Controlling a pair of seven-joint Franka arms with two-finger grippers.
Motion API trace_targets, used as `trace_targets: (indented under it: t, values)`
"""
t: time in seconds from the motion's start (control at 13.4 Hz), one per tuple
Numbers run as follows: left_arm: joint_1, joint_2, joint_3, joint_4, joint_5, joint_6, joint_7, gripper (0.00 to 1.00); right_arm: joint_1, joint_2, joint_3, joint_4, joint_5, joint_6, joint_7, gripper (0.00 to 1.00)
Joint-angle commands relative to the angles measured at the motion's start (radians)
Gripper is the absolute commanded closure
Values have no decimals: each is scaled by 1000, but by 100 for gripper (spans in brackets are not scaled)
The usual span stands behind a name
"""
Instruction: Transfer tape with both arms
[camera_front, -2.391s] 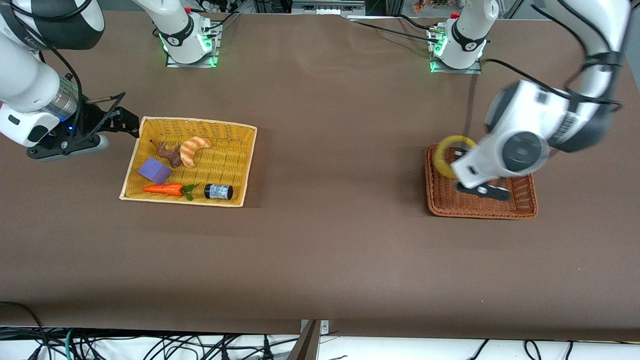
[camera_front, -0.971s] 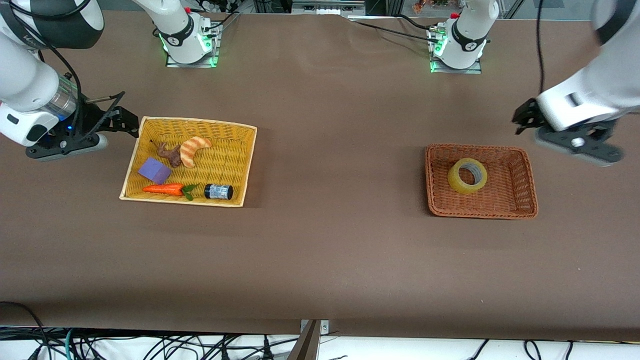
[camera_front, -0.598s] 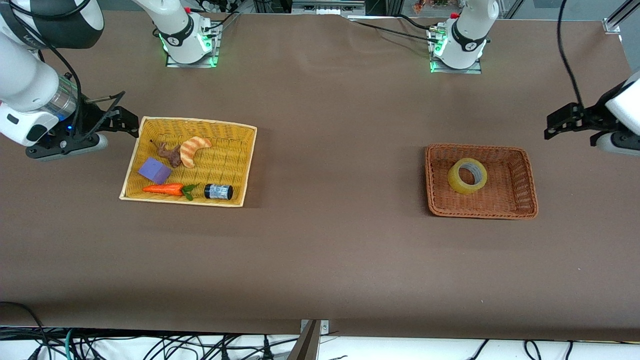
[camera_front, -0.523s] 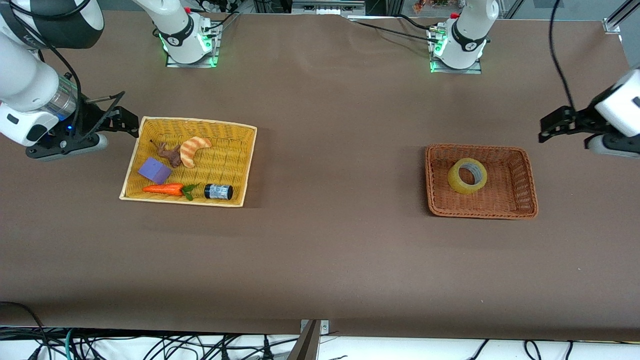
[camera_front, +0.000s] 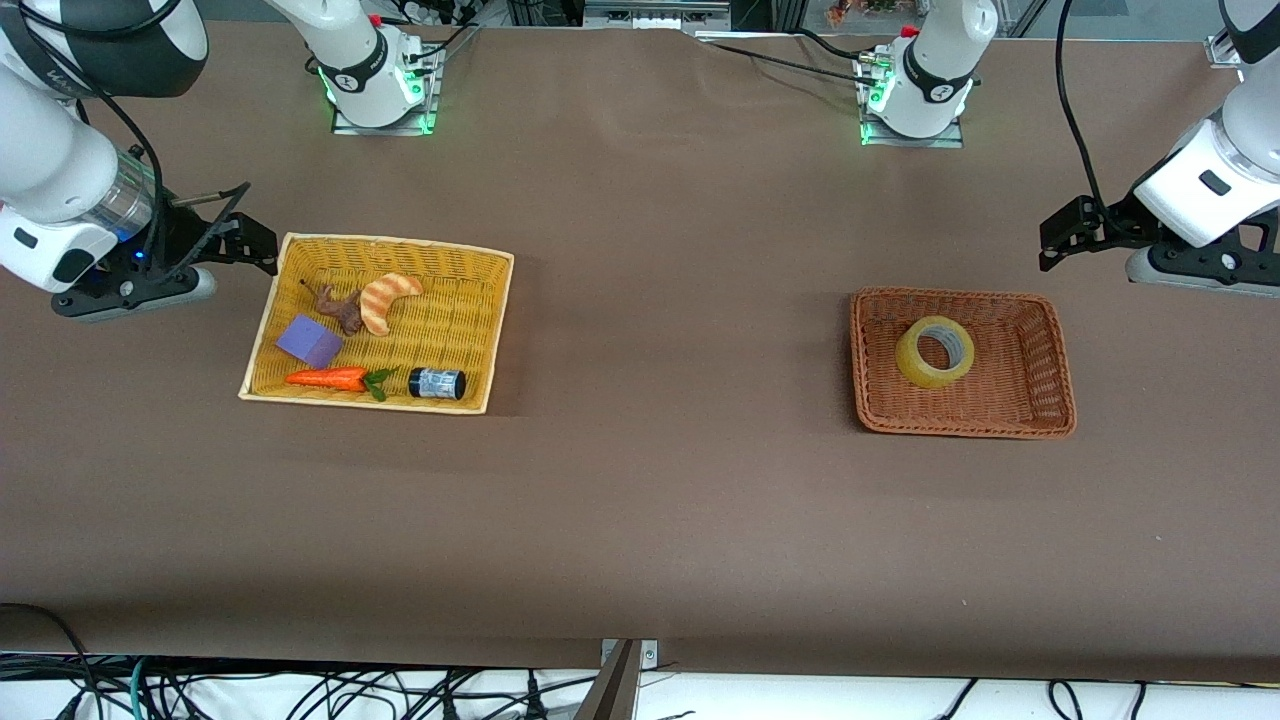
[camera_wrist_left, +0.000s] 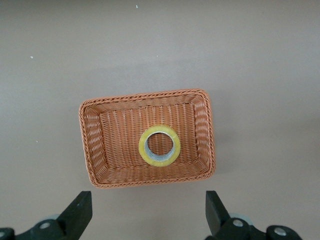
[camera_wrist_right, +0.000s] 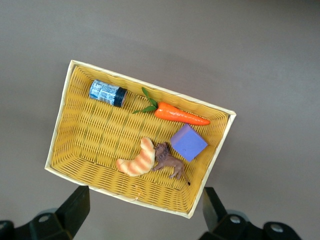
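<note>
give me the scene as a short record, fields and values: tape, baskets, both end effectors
tape: tape lies flat in the brown basket, toward the left arm's end of the table
yellow basket: yellow basket holds a carrot, purple block, croissant, jar
left end effector: left end effector open, empty, up over the table beside the brown basket
right end effector: right end effector open, empty, waits beside the yellow basket

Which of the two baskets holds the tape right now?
The brown wicker basket toward the left arm's end holds the tape, alone. The yellow basket holds only a carrot, jar and toys.
</note>
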Motion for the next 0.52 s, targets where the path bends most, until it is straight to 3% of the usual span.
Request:
trace_targets:
  t: [0.0, 0.45]
  values:
    - [-8, -20, 12, -22, -18, 7, 9, 0, -4, -21, 2, -6, -10, -6, -14, 0]
    - [1, -22, 13, -21, -19, -32, 9, 0, -4, -27, 1, -3, -7, -20, -19, 0]
